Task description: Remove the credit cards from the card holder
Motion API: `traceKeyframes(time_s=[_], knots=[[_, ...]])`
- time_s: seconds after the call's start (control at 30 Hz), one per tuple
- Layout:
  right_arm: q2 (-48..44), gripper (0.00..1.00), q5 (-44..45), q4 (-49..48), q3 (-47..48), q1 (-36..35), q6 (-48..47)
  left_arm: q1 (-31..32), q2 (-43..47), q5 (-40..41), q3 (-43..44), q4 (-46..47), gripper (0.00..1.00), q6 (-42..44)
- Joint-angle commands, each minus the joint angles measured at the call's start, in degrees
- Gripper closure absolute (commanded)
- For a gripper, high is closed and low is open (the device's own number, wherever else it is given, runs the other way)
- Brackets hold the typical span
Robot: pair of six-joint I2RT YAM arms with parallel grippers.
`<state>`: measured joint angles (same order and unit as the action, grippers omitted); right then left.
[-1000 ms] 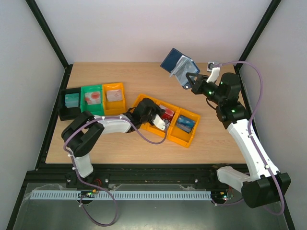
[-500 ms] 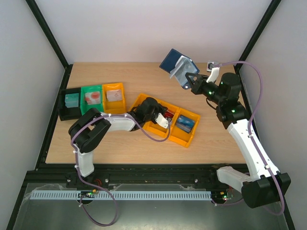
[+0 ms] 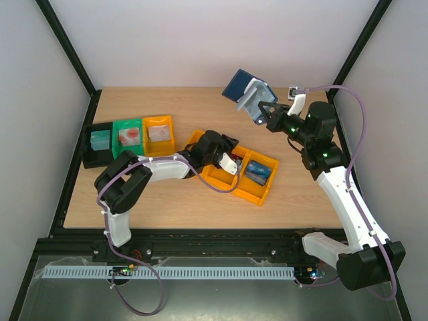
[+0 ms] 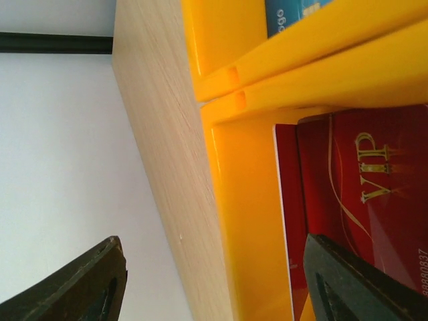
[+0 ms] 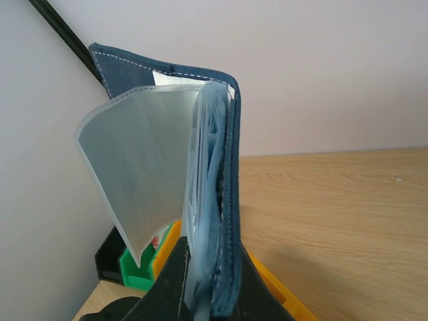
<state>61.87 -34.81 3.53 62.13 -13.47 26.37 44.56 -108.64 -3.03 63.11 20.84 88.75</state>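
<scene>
Left end effector (image 4: 214, 271): fingers (image 4: 87, 287) spread wide, nothing between them. It hangs over the middle compartment of the orange tray (image 4: 234, 200). Directly under it lie the red cards (image 4: 361, 180), flat on the compartment floor, the upper one bearing gilt "VIP" lettering. One finger overlaps that card's edge in the wrist view; contact cannot be confirmed. Beyond the divider, in the next compartment, a blue card (image 4: 294, 12) is partly visible. In the overhead view the same end effector (image 3: 229, 162) hovers over the tray (image 3: 262, 195), which rests on the table (image 3: 200, 107).

Right end effector (image 5: 207, 284): fingers pressed together on the lower edge of the card holder (image 5: 231, 167), pinching it upright. The holder is open, its navy cover above the fingers and a clear inner sleeve (image 5: 137, 174) fanned out to one side. Whether cards sit in its pockets cannot be told. From overhead, this end effector (image 3: 262, 112) holds the card holder (image 3: 244, 88) raised clear of the table, well apart from the tray.

Farther off, beyond the left arm, stands a row of three small bins (image 3: 127, 137): black, green, orange.
</scene>
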Motion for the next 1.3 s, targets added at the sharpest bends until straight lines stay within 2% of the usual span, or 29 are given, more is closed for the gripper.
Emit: traceKeyframes(time_s=[0.0,0.47,0.6,0.7,0.83,0.97,1.07,1.17,1.27], knots=[[-1.68,0.99,-0.35,-2.44,0.35,0.14,-1.22,-0.17,1.68,-1.72,0.41,-6.72,0.23,-1.52],[-2.45,0.99,-0.11,-1.9,0.62,0.13,-1.94,1.11,4.49,-2.18,1.75,-8.91,0.07,-6.01],[-2.45,0.98,-0.17,-1.92,0.57,0.17,-1.86,1.55,5.99,-2.77,1.71,-10.67,0.05,-7.27],[-2.38,0.98,0.14,-1.79,0.53,0.19,-1.81,2.13,7.08,-2.94,2.86,-12.96,0.05,-11.83],[-2.37,0.98,0.14,-1.81,0.56,0.12,-1.7,2.31,6.9,-2.76,5.83,-18.27,0.23,-18.99],[-2.28,0.98,-0.06,-1.94,0.51,0.14,-1.68,2.24,2.98,1.37,12.4,-19.38,0.46,-32.35],[-2.62,0.98,-0.06,-1.87,0.52,0.16,-1.73,2.28,-1.42,2.09,18.86,-24.16,0.52,-35.61],[-3.24,0.98,0.04,-1.79,0.23,0.19,-2.06,2.21,-6.81,5.54,26.24,-27.37,0.62,-39.53],[-3.91,0.98,0.63,-1.9,-0.23,0.14,-2.5,2.39,-10.39,6.61,31.02,-32.64,0.68,-38.4]])
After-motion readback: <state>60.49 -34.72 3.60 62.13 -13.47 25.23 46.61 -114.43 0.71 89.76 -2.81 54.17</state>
